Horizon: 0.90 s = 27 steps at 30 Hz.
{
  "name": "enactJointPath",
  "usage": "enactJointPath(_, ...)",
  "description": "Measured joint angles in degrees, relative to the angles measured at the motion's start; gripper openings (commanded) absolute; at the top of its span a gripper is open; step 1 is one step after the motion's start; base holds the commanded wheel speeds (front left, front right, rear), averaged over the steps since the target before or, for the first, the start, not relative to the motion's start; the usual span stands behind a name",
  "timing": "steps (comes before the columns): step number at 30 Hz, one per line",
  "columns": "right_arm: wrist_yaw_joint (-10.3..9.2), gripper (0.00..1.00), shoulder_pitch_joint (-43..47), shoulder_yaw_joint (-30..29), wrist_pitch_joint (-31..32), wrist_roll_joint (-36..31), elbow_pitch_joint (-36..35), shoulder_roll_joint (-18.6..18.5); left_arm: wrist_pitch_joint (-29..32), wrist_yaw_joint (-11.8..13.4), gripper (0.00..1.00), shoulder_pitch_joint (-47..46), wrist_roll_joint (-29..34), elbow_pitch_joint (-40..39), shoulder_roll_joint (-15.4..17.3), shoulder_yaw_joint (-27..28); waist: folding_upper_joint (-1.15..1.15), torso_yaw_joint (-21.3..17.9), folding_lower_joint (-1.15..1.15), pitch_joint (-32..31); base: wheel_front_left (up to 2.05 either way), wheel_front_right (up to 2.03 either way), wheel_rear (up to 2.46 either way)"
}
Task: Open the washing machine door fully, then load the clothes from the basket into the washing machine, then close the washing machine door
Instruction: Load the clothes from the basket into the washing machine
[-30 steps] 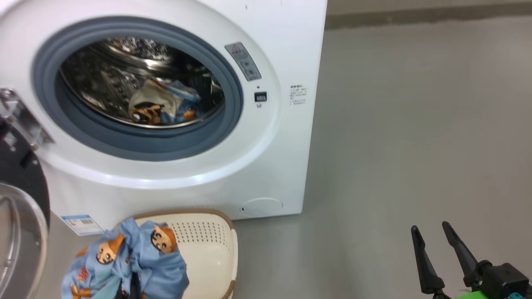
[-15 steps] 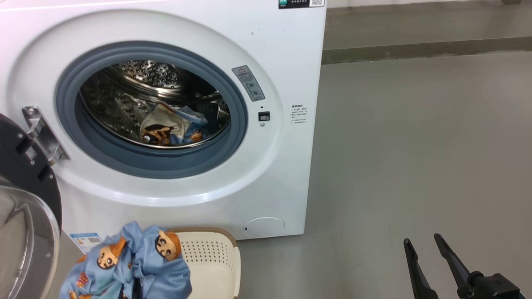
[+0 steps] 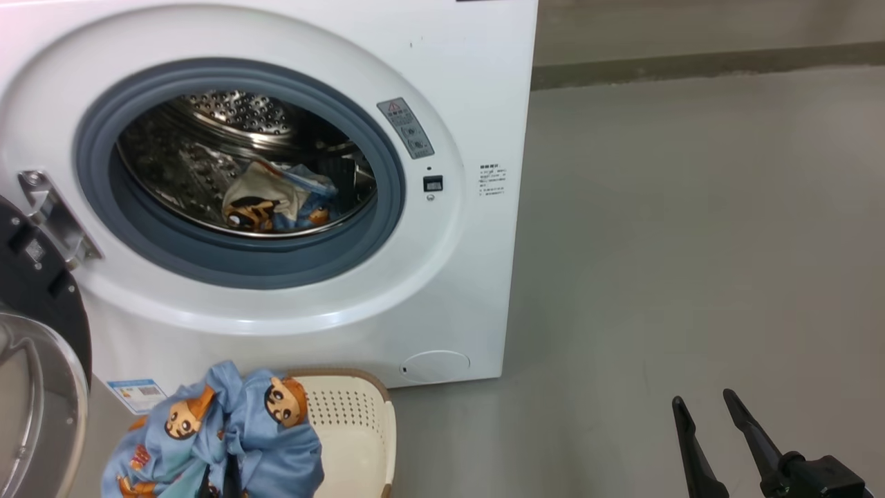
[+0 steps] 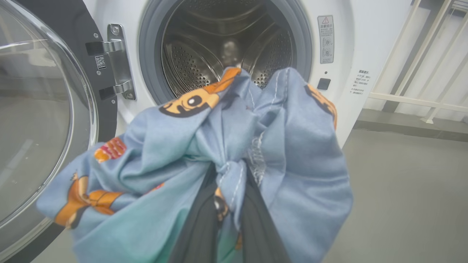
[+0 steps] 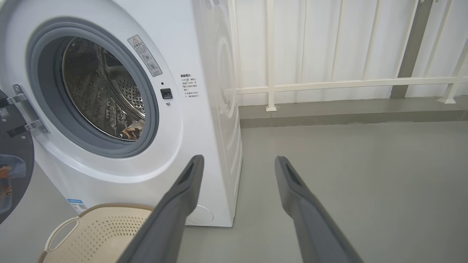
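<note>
Left wrist view: left gripper (image 4: 231,182) is clamping a small bunched knot of the blue bear-print garment (image 4: 292,153), with the rest ballooning out to both sides of the fingers. The load is hanging over the left part of the basket (image 3: 352,436), near and below the drum opening (image 4: 226,36), not yet inside. A second bear-print piece (image 3: 266,204) is already lying on the drum floor. The washing machine door (image 3: 41,360) is standing swung out at far left on its hinge (image 4: 117,62). Right gripper (image 3: 704,400) is idling at near right over bare floor, fingers spread and carrying nothing, well apart from the washing machine (image 3: 477,83).

Judging loading as partway done, door close pending.

Risks from here:
- The grip is taking only a knot, so the fabric could be slipping out mid-lift and dropping short of the drum.
- The left tail is hanging low, close to the door and hinge, and could be snagging there.
- The wad is spreading wide, so a trailing lobe could be ending up draped over the gasket (image 3: 242,266) and getting pinched at closing.
- Cloth is blocking much of the wrist camera, making aim at the opening harder.
</note>
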Motion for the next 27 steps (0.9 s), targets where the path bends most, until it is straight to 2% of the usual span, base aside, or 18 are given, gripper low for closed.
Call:
enactJointPath(8,0.00,1.00,-1.2,0.6,0.0,0.0,-0.3,0.5,0.0,-1.8,0.00,-6.3,0.2,2.1,0.1,0.5,0.00,-0.8,0.00,3.8,0.00,0.00,0.00)
enactJointPath(17,0.00,1.00,-11.5,2.6,0.0,0.1,-1.2,0.6,0.0,-3.6,0.00,-26.6,0.3,9.9,0.4,2.8,0.00,-2.3,0.00,12.9,0.00,0.00,0.00)
enactJointPath(19,0.00,1.00,-14.8,3.1,0.0,0.7,-1.1,0.6,-0.1,-4.1,0.00,-33.7,1.3,13.1,1.7,3.8,0.00,-3.1,0.00,16.3,0.00,0.00,0.00)
enactJointPath(27,0.00,1.00,-20.1,5.1,0.0,2.2,0.0,1.0,-0.4,-4.7,0.00,-50.4,4.5,25.3,6.6,6.1,0.00,-6.1,0.00,24.9,0.00,0.00,0.00)
